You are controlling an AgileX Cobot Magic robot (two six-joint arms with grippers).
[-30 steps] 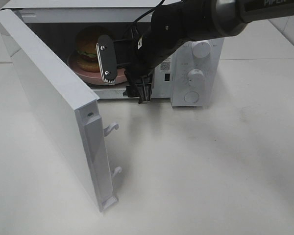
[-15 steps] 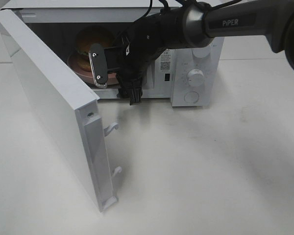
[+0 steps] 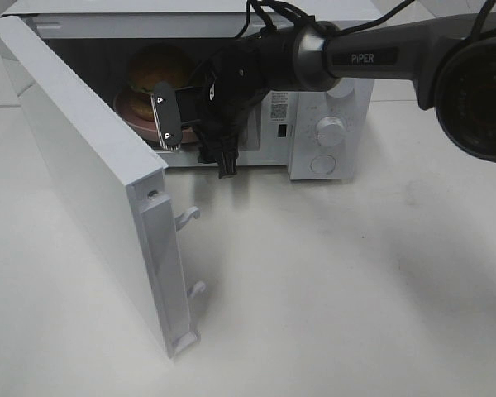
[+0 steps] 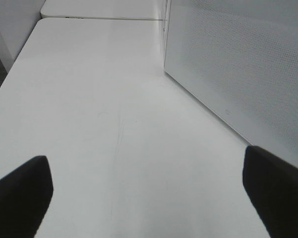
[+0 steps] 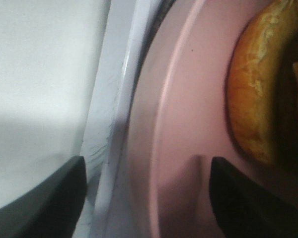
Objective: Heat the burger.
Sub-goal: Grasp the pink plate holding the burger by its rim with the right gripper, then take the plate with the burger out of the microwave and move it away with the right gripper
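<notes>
The burger (image 3: 153, 73) sits on the pink plate (image 5: 188, 129) inside the microwave (image 3: 331, 124), just beyond the right gripper (image 5: 144, 193), whose parted fingers straddle the plate's rim without clamping it, while the left gripper (image 4: 149, 193) hangs unclenched over bare table (image 4: 99, 124).

The burger (image 3: 153, 70) sat upright on a pink plate (image 3: 131, 113) inside the open microwave (image 3: 331, 132), toward the left of the cavity. Its glossy golden-brown bun showed, with a thin green lettuce layer between the halves. Its lower right part was hidden.
</notes>
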